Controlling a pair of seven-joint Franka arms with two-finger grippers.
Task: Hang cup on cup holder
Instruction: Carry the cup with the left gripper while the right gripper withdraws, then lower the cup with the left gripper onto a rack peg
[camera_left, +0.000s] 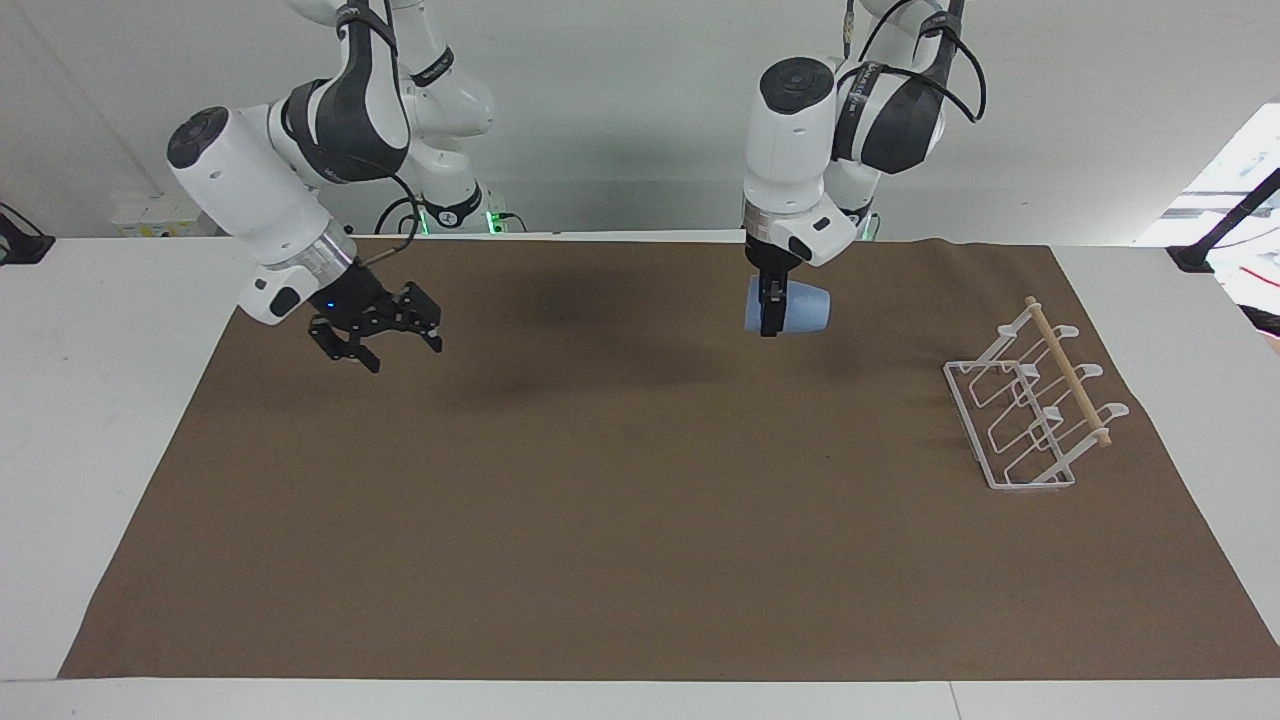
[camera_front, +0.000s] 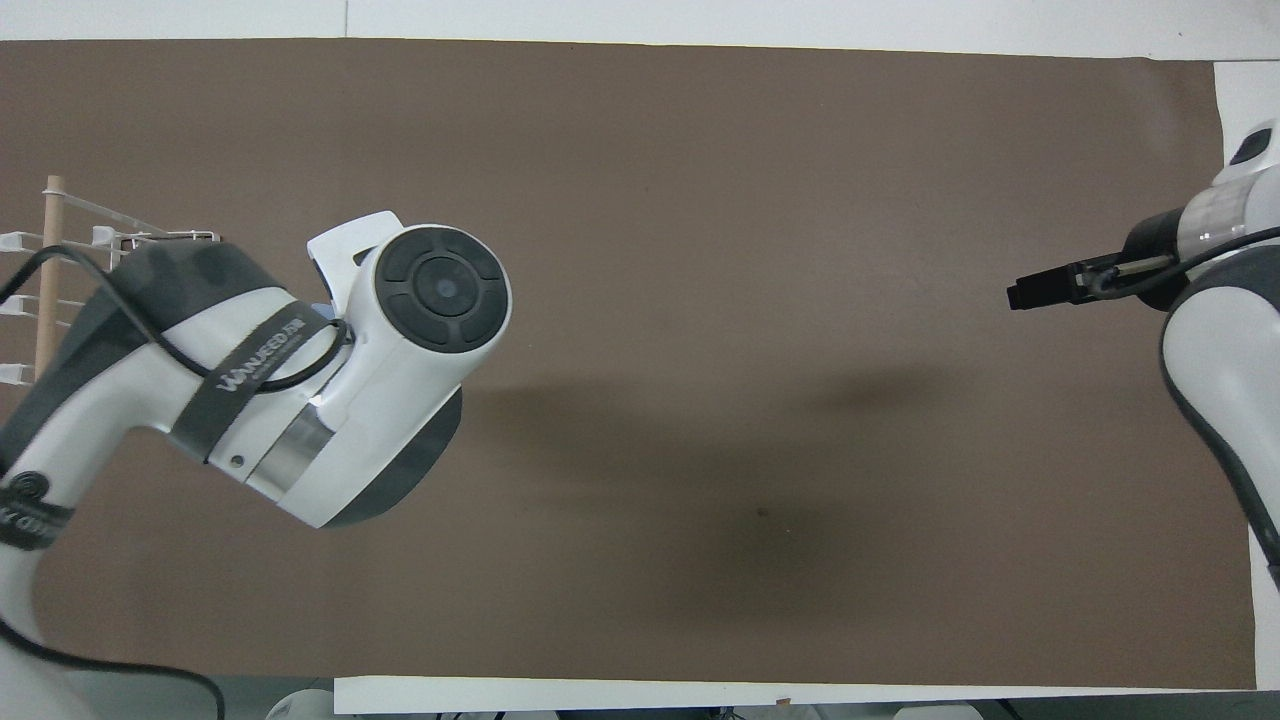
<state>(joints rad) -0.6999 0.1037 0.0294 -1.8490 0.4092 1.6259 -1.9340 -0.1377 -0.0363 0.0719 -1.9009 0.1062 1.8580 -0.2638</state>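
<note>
My left gripper (camera_left: 771, 318) points straight down and is shut on the light-blue cup (camera_left: 800, 307), which lies on its side in the air over the brown mat, toward the robots' edge. In the overhead view the left arm hides the cup and the gripper. The white wire cup holder (camera_left: 1030, 420) with its wooden dowel (camera_left: 1070, 375) stands on the mat at the left arm's end, apart from the cup; part of it shows in the overhead view (camera_front: 50, 290). My right gripper (camera_left: 403, 352) is open and empty, up over the mat at the right arm's end; it also shows in the overhead view (camera_front: 1030, 293).
The brown mat (camera_left: 640, 520) covers most of the white table (camera_left: 120, 420). Nothing else stands on it. White table margins run along both ends and the edge farthest from the robots.
</note>
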